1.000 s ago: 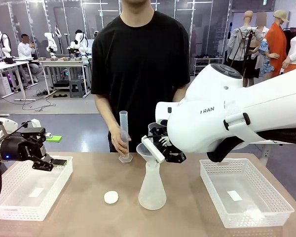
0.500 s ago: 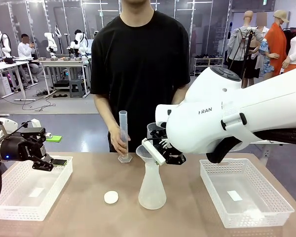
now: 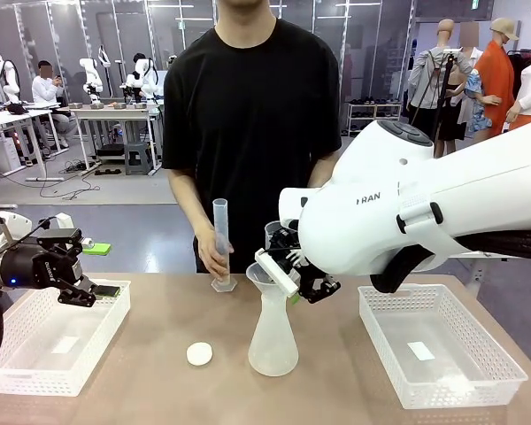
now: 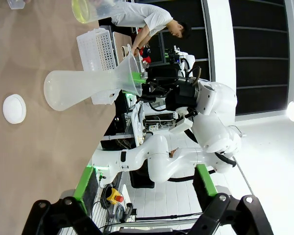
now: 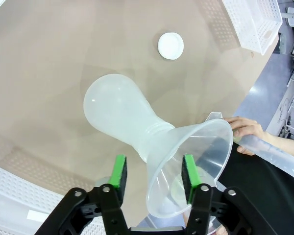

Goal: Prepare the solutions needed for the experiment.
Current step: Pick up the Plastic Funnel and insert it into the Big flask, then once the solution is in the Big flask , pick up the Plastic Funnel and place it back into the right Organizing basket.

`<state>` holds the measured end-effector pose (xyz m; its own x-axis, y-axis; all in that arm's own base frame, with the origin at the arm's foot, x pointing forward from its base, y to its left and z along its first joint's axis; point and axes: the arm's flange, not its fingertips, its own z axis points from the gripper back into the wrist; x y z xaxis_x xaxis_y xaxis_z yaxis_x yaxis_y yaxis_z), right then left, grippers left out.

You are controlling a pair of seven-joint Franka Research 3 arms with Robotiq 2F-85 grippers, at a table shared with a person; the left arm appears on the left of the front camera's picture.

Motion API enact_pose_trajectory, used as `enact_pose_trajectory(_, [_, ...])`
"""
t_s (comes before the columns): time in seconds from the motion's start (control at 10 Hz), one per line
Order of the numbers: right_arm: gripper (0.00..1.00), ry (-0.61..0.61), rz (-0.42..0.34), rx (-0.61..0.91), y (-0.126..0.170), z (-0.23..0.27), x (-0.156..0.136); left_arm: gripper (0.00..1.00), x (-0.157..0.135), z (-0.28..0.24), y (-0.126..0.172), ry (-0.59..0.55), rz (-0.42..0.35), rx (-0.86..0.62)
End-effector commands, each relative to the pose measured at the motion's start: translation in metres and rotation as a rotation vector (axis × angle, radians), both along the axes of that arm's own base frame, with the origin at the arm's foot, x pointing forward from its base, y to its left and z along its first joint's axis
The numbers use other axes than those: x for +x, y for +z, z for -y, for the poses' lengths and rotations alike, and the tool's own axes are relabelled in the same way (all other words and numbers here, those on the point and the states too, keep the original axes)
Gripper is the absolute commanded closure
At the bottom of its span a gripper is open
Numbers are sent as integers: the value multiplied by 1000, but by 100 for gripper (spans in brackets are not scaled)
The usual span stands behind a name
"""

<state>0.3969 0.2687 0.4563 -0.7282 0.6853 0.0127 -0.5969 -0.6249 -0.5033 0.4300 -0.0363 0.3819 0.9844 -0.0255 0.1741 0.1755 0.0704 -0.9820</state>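
A translucent conical flask stands mid-table with a funnel seated in its neck. My right gripper is at the funnel's rim. In the right wrist view its green pads stand apart, with one side of the funnel's wall between them and a gap at the left pad. Pale yellow-green solution shows in a beaker behind the flask. The person's hand holds a graduated cylinder upright on the table. My left gripper hovers open over the left basket.
A small white round cap lies left of the flask. A second white basket sits at the right with a slip of paper in it. The person stands at the far edge, close behind the flask.
My right gripper's jaws have parted and let go of the funnel's rim; the funnel stays in the flask. The left arm, the cylinder and the cap have not moved.
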Motion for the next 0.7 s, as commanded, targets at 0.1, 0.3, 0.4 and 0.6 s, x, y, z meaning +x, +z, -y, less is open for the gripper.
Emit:
enact_pose_trajectory(0.1, [37, 0, 0, 0, 0, 0, 0, 0, 1, 1, 2, 6, 11, -12])
enact_pose_trajectory(0.3, [37, 0, 0, 0, 0, 0, 0, 0, 1, 1, 2, 6, 11, -12])
enact_pose_trajectory(0.4, [37, 0, 0, 0, 0, 0, 0, 0, 1, 1, 2, 6, 11, -12])
enact_pose_trajectory(0.6, [37, 0, 0, 0, 0, 0, 0, 0, 1, 1, 2, 6, 11, -12])
